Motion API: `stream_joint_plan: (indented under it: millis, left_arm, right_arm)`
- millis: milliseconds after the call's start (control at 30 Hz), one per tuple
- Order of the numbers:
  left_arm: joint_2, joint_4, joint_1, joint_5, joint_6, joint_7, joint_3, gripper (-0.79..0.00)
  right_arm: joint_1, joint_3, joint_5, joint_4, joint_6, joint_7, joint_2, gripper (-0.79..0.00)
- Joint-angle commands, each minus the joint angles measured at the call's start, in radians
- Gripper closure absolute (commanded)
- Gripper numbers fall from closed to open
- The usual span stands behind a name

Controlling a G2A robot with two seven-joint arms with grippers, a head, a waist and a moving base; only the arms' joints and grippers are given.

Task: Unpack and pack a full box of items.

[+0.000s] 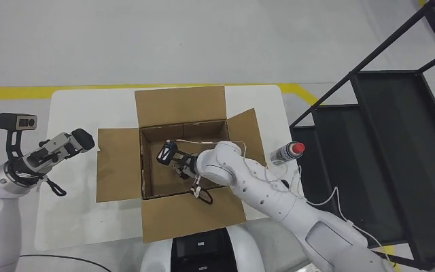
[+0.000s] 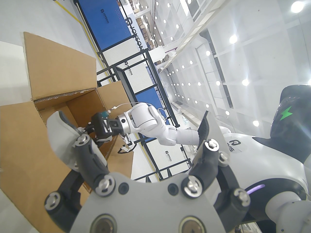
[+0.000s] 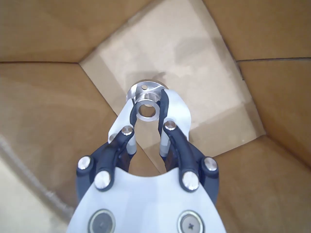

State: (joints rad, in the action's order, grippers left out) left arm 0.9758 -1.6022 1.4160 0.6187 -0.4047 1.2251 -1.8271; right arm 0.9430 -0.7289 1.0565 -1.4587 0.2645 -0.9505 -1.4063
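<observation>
An open cardboard box point(image 1: 180, 105) stands in the middle of the white table point(image 1: 81, 109), all flaps folded out. My right gripper point(image 1: 178, 166) is down inside it. Close up, the right gripper point(image 3: 148, 100) is shut on a silver metal flange piece point(image 3: 147, 110), held by its short tube just above the bare box floor point(image 3: 175, 49). My left gripper point(image 1: 71, 143) hovers over the table's left side, apart from the box. Its fingers point(image 2: 60, 127) stand wide open with nothing between them, facing the box point(image 2: 56, 73).
A spray can with a red cap point(image 1: 287, 152) lies at the table's right edge beside the box flap. A black stepped metal rack point(image 1: 367, 136) stands right of the table. Bare tabletop lies left of the box and behind it.
</observation>
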Motion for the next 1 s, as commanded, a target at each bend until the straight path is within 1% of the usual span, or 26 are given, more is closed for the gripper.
stream_joint_plan:
  millis: [0,100,233,500,600,667,767,967]
  left_arm:
    - [0.0,0.0,0.0,0.0,0.0,0.0,0.0,-0.785]
    - [0.0,0.0,0.0,0.0,0.0,0.0,0.0,-0.785]
    - [0.0,0.0,0.0,0.0,0.0,0.0,0.0,-0.785]
    - [0.0,0.0,0.0,0.0,0.0,0.0,0.0,-0.785]
    - [0.0,0.0,0.0,0.0,0.0,0.0,0.0,-0.785]
    - [0.0,0.0,0.0,0.0,0.0,0.0,0.0,-0.785]
    - [0.0,0.0,0.0,0.0,0.0,0.0,0.0,-0.785]
    - [0.0,0.0,0.0,0.0,0.0,0.0,0.0,-0.785]
  right_arm:
    - [0.048,-0.049,-0.017,-0.063,0.027,0.028,0.017,0.0]
    - [0.12,-0.109,-0.019,-0.16,0.059,0.048,0.041,0.0]
    - [0.223,-0.183,-0.003,-0.303,0.07,0.048,0.07,0.0]
    - [0.423,-0.3,0.064,-0.582,0.037,0.0,0.114,0.0]
    - [0.497,-0.343,0.075,-0.657,0.033,-0.012,0.127,0.0]
    - [0.534,-0.359,0.066,-0.683,0.042,-0.001,0.134,0.0]
    - [0.56,-0.368,0.055,-0.679,0.054,0.031,0.139,0.0]
    - [0.56,-0.368,0.055,-0.679,0.054,0.031,0.139,0.0]
